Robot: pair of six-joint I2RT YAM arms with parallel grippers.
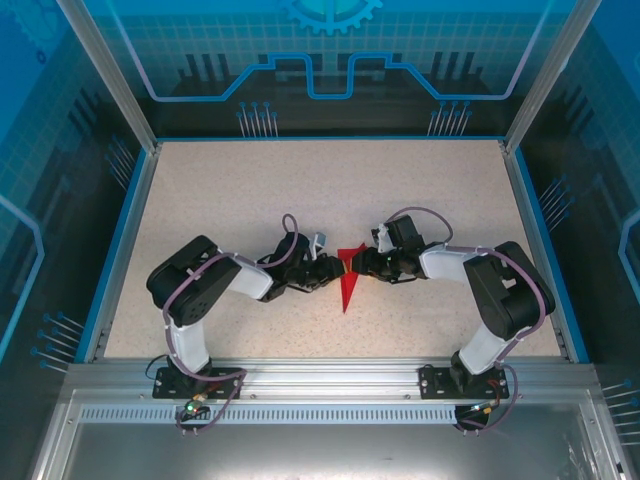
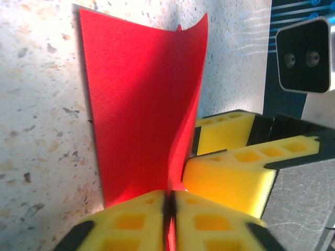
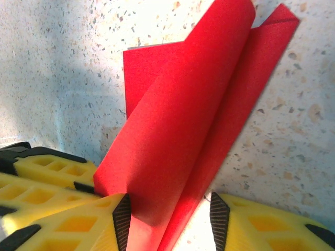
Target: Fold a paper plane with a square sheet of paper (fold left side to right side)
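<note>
Near the middle of the worktop [image 1: 250, 200], a bit toward its near edge, the red paper [image 1: 347, 282] sits between both arms. The top view shows a slim red shape, wider at the far end and tapering to a point aimed at the near edge. The left gripper [image 1: 324, 272] meets it from the left and the right gripper [image 1: 366, 263] from the right, tips close together. Jaws and folds are too small to read from the top. The left wrist view fills that in: left fingers [image 2: 131, 222] clenched together with the paper's edge pinched in the seam between them. 1 layer lies flat on the speckled surface and the other curls up off it along a soft bend. It also shows the right arm's yellow fingers [image 2: 230, 175] just beside the raised layer, plus a grey box with 2 lenses [image 2: 306, 55] at upper right. The right wrist view gives the other side: right fingers [image 3: 261, 227] spread apart with the folded paper running between them. 1 black pad touches the paper and a sliver of worktop shows before the other pad, so released, not pinching. 2 layers show here, the upper rolled over loosely, not creased flat. 1 corner of the lower layer pokes out at top right. Paper is plain bright red, matte.
</note>
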